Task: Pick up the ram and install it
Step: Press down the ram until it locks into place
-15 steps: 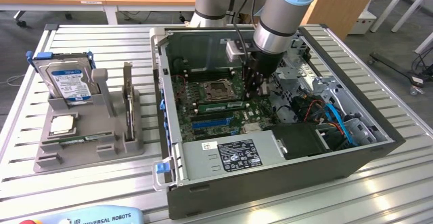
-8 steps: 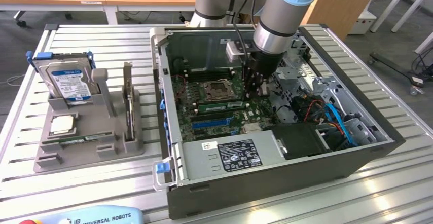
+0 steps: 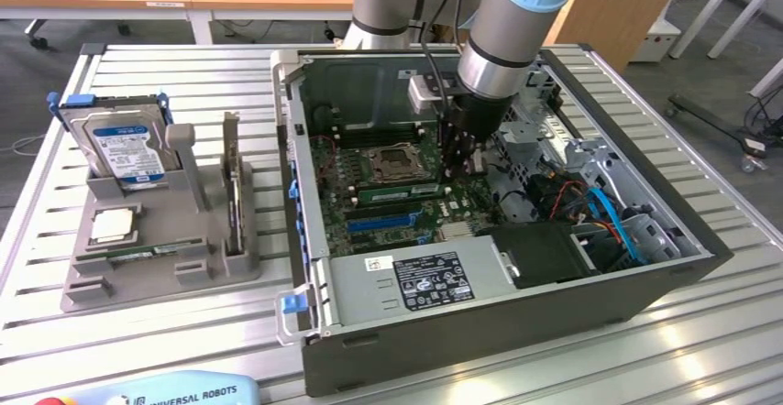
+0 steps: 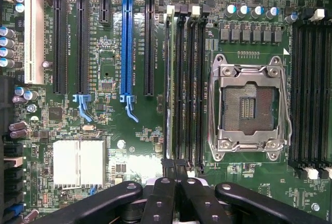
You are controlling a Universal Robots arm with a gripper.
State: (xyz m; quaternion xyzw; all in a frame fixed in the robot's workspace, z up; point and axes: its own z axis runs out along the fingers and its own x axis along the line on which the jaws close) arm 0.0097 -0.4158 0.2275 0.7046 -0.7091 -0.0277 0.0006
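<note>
The ram (image 4: 168, 84) is a thin green stick standing on edge along the first black memory slot beside the empty processor socket (image 4: 248, 105). In the exterior view the ram (image 3: 394, 188) lies across the motherboard just below that socket (image 3: 394, 159). My gripper (image 4: 174, 168) is shut, and its black fingertips (image 4: 167, 169) meet on one end of the stick's upper edge. From outside, the gripper (image 3: 461, 169) reaches down into the open computer case (image 3: 685, 240).
More empty black memory slots (image 4: 189, 84) run next to the stick, and another bank (image 4: 311, 94) lies beyond the socket. A blue card slot (image 4: 127, 53) and a white heat sink (image 4: 78, 163) are nearby. A grey fixture (image 3: 159, 277) holds a hard drive (image 3: 116, 139) and a silver chip (image 3: 113, 224).
</note>
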